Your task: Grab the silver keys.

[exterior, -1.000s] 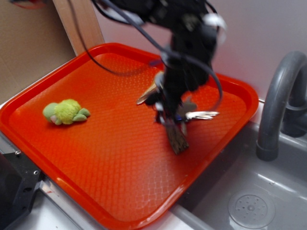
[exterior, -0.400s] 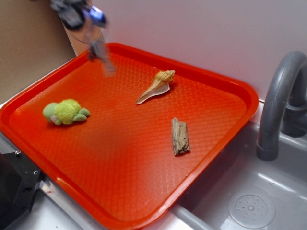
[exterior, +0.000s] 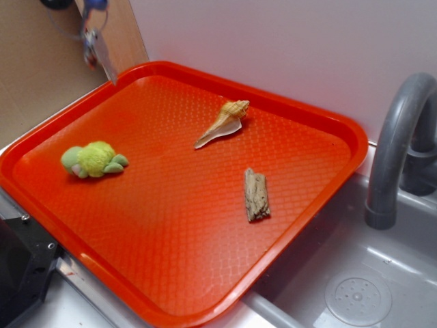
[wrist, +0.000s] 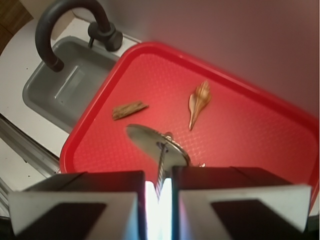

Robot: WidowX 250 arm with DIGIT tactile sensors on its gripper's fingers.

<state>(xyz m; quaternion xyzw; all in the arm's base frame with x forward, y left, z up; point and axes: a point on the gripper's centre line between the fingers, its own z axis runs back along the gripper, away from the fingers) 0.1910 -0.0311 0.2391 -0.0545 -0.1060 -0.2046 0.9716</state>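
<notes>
The silver keys (exterior: pixel 100 52) hang in the air above the far left corner of the red tray (exterior: pixel 171 225). My gripper (exterior: pixel 91 19) sits at the top left edge of the exterior view, mostly cut off, and is shut on them. In the wrist view the two fingers of the gripper (wrist: pixel 158 186) stand close together. The thin key ring is pinched between them, and the silver keys (wrist: pixel 150 141) dangle below, high above the tray (wrist: pixel 150 75).
A tan spiral seashell (exterior: pixel 224 121) (wrist: pixel 199 102) and a brown wood chip (exterior: pixel 257 195) (wrist: pixel 129 110) lie on the tray. A green plush toy (exterior: pixel 93 160) lies at its left. A grey sink (exterior: pixel 355 273) with a curved faucet (exterior: pixel 396 150) borders the tray's right.
The gripper rose from the middle of the tray with the keys and swung to the far left corner. The shell and wood chip it was covering now show.
</notes>
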